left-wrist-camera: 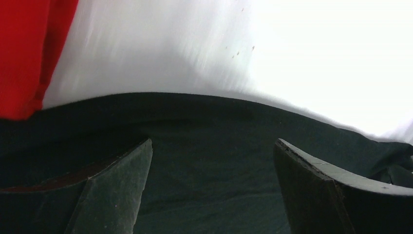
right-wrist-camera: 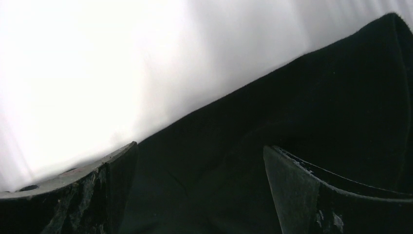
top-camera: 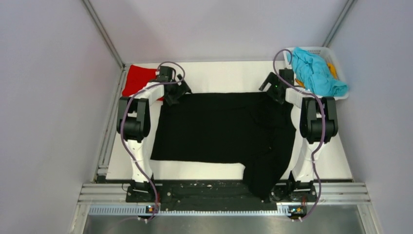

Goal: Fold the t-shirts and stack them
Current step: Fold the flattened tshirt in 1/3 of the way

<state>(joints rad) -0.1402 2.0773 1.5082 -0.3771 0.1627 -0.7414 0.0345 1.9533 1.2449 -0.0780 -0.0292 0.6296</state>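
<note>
A black t-shirt [top-camera: 219, 129] lies spread on the white table [top-camera: 224, 75]; part of it hangs over the near edge at the right. My left gripper [top-camera: 176, 93] is open at the shirt's far left corner, its jaws spread over the black cloth [left-wrist-camera: 209, 165]. My right gripper [top-camera: 271, 87] is open at the shirt's far right corner, its jaws spread over the cloth [right-wrist-camera: 204, 185]. A folded red t-shirt [top-camera: 139, 79] lies at the far left, and shows in the left wrist view [left-wrist-camera: 29, 53]. A crumpled teal t-shirt [top-camera: 316, 73] lies in a basket.
A white basket [top-camera: 337, 63] stands at the far right corner, with something orange under the teal shirt. Grey walls close in the table on three sides. A metal rail [top-camera: 224, 191] runs along the near edge by the arm bases.
</note>
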